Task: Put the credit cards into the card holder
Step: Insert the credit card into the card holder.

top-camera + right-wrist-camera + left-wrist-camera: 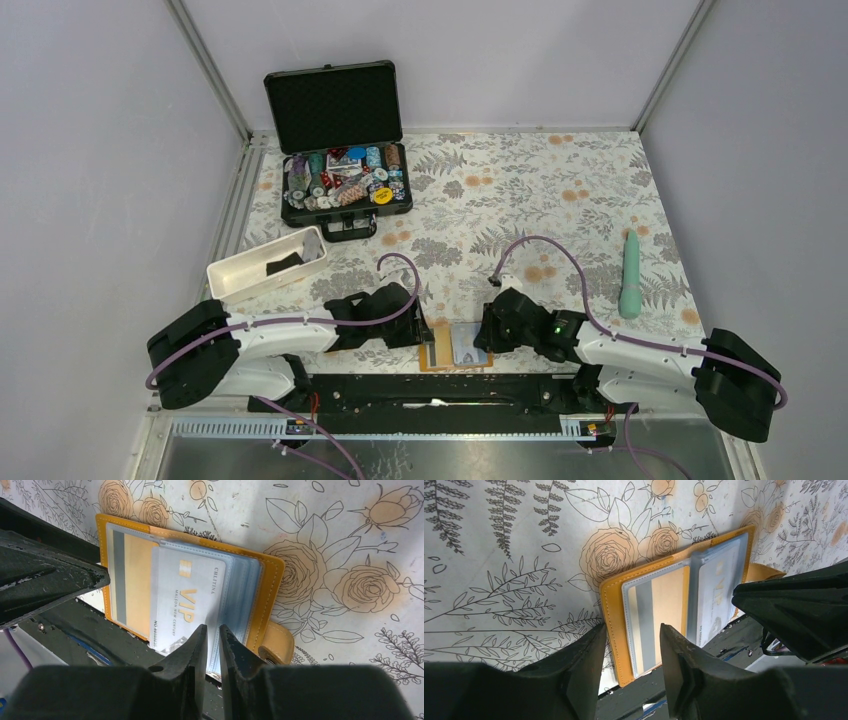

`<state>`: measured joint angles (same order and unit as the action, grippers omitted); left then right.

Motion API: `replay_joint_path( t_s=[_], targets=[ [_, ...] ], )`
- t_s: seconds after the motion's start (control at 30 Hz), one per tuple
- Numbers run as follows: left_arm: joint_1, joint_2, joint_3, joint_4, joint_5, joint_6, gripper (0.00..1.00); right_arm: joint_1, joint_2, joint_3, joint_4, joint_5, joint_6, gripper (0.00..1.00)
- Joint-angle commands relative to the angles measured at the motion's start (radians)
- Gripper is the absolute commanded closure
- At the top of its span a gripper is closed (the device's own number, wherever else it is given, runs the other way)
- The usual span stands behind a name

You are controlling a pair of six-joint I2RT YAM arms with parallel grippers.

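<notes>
The holder (455,345) lies open at bottom centre of the top view, long axis left-right. Your left gripper (633,630), half open, straddles its left edge; right gripper (212,629), nearly closed, perhaps pinches the card (192,600)

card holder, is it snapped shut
No, the card holder lies open, with a pale VIP card showing inside.

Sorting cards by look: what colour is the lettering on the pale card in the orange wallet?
Gold, on the pale plastic card; right wrist view best.
</notes>
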<state>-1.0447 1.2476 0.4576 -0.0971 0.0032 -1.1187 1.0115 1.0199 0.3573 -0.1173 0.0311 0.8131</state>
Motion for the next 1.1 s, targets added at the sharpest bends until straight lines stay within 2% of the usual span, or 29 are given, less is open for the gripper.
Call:
replay_joint_path(
  t_s=[0.0,0.33,0.73,1.07],
  targets=[
    [-0.008,0.013,0.01,0.003,-0.008,-0.001,0.54,-0.004,0.02,-0.013,0.054,-0.027,0.018,0.79],
    [-0.015,0.015,0.007,0.017,-0.008,-0.006,0.56,-0.004,0.056,-0.029,0.099,-0.028,0.026,0.8],
    [-0.023,0.034,0.005,0.038,-0.008,-0.012,0.62,-0.004,0.06,-0.029,0.246,-0.147,0.079,0.77],
    [-0.026,0.041,0.001,0.046,-0.008,-0.015,0.65,-0.003,0.043,-0.054,0.281,-0.138,0.098,0.71]
  ],
)
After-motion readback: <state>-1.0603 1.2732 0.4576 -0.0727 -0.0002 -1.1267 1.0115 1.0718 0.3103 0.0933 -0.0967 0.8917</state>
